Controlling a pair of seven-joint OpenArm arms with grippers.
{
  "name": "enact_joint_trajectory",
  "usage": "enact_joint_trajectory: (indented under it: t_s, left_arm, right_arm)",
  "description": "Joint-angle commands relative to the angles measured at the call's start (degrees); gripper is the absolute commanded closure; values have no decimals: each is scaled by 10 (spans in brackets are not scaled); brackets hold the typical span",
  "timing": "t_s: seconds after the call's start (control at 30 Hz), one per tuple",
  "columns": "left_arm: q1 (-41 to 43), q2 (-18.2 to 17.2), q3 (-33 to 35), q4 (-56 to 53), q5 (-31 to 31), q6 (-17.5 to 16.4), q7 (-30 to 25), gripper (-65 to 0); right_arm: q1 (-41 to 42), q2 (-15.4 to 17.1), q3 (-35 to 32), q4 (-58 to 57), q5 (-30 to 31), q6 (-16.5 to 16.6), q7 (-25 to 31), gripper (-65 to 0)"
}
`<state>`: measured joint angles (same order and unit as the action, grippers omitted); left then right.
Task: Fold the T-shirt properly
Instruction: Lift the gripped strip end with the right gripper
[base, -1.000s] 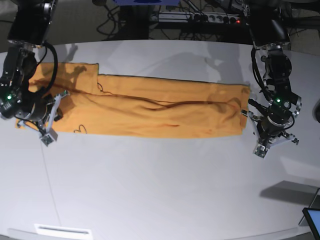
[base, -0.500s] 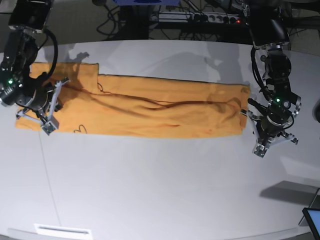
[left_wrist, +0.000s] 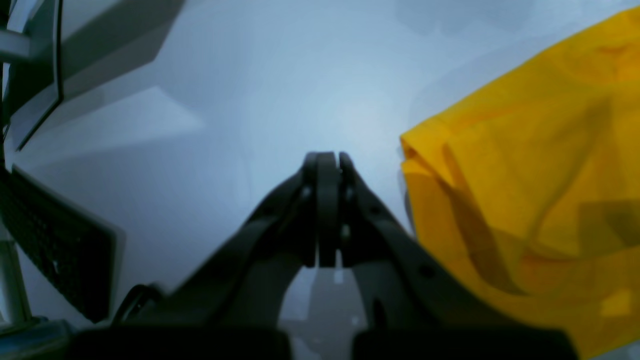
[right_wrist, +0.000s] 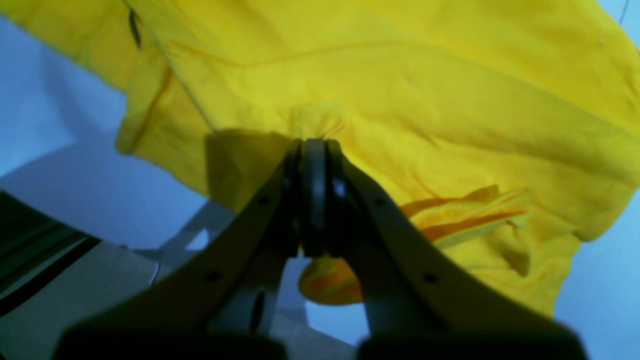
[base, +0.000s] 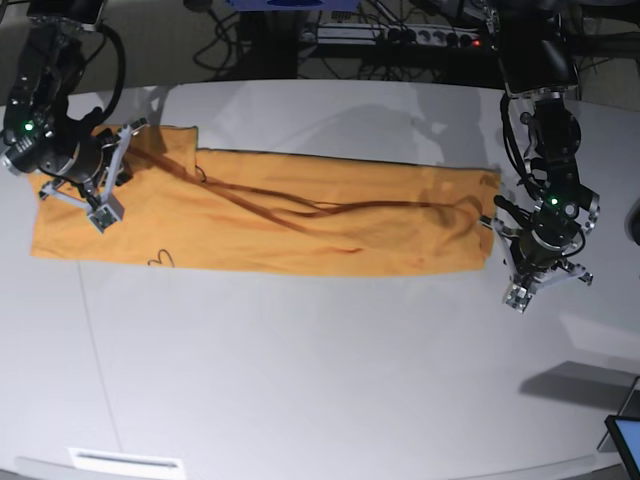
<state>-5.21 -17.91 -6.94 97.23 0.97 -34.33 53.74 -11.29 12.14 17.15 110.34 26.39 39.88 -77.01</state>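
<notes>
The orange-yellow T-shirt (base: 300, 215) lies as a long folded band across the far half of the white table (base: 320, 380). My right gripper (base: 115, 175) is over its left end, shut on a pinch of the cloth. In the right wrist view the fabric (right_wrist: 400, 100) puckers at the closed tips (right_wrist: 313, 145) and a loose fold hangs below. Long creases run from that grip toward the shirt's right end. My left gripper (base: 535, 285) hovers just off the shirt's right edge. It is shut on nothing (left_wrist: 327, 157), with the shirt's corner (left_wrist: 500, 200) beside it.
A power strip and cables (base: 400, 35) sit behind the table's far edge. A tablet corner (base: 625, 440) pokes in at the lower right, also seen as a dark panel (left_wrist: 35, 65). A white label (base: 125, 462) marks the front left rim.
My right gripper has moved toward the table's far side over the shirt's left end, and the creases across the shirt have stretched longer. The left arm has barely shifted.
</notes>
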Motion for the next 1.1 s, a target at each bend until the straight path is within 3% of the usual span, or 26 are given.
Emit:
enact_joint_trajectory:
  t_s: [0.0,0.77,0.93,1.07]
  left_arm:
    - [-9,-9,-1,9,-1,6,-10,0]
    - [-10,-9,-1,9,0,6,-10,0]
    - [-11,-9,-1,9,0,6,-10,0]
    - [-12,-9,-2,9,0,6,-10,0]
  right_arm:
    - [3,6,4,12,4,1,7,-3]
    - [-30,8,19,32,5,1,7,-16]
    - [-26,7,19,32,15,1,7,-168]
    - [-26,21,36,33,86,1,7,-303]
